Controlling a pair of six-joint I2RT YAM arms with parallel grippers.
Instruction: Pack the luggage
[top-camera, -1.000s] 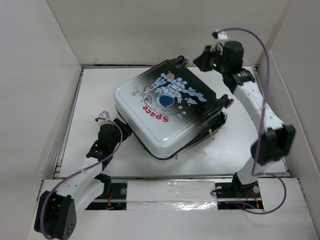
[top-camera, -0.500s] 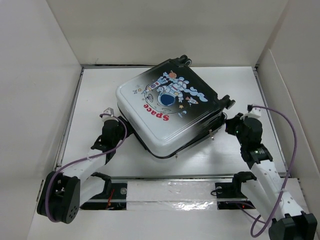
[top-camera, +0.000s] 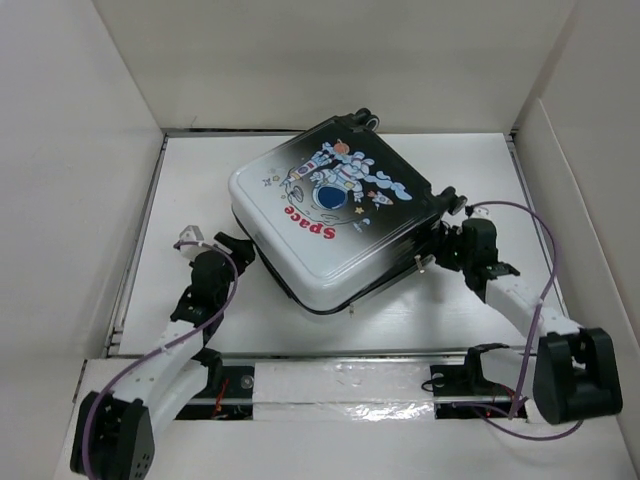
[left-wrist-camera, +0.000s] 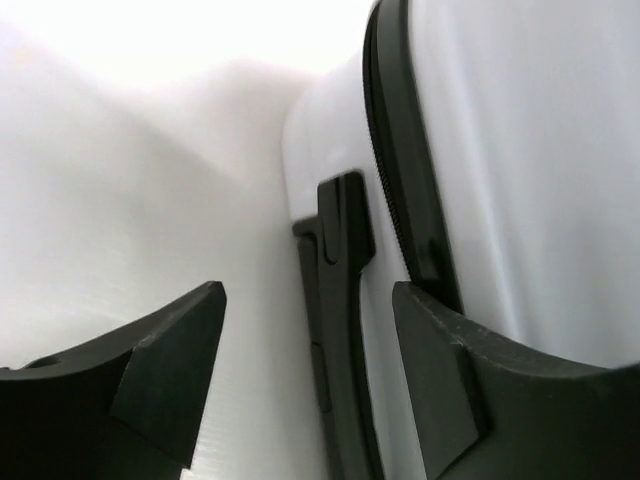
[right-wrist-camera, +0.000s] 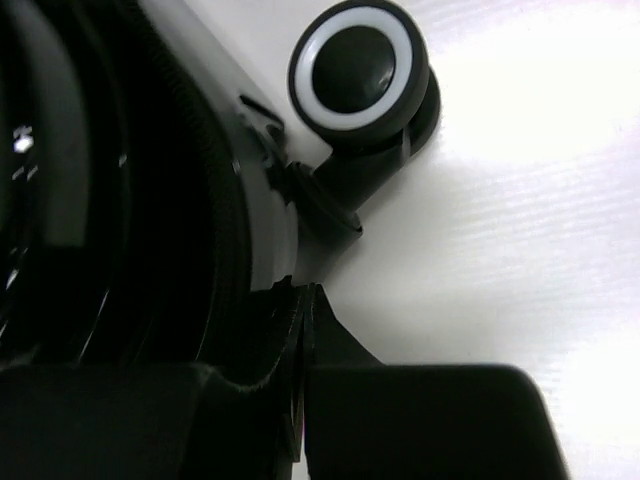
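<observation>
1. Luggage (top-camera: 335, 225): a small hard-shell case fading from black to white, with an astronaut print, red "Space" lettering and black wheels. It lies flat mid-worktop (top-camera: 190, 180), print up.
2. The lid is down, the halves slightly offset, the contents hidden.
3. The left gripper (left-wrist-camera: 307, 295) gapes wide at the white side, grasping nothing.
4. The right gripper (right-wrist-camera: 305, 300) is pinched closed at the dark seam below a wheel (right-wrist-camera: 355, 65).

The single word "Space", in red letters, runs across the shell of the luggage (top-camera: 330, 215) beside its cartoon astronaut (top-camera: 338, 180), upside down from the bench's (top-camera: 200, 180) near edge. Nothing else is legible.
</observation>
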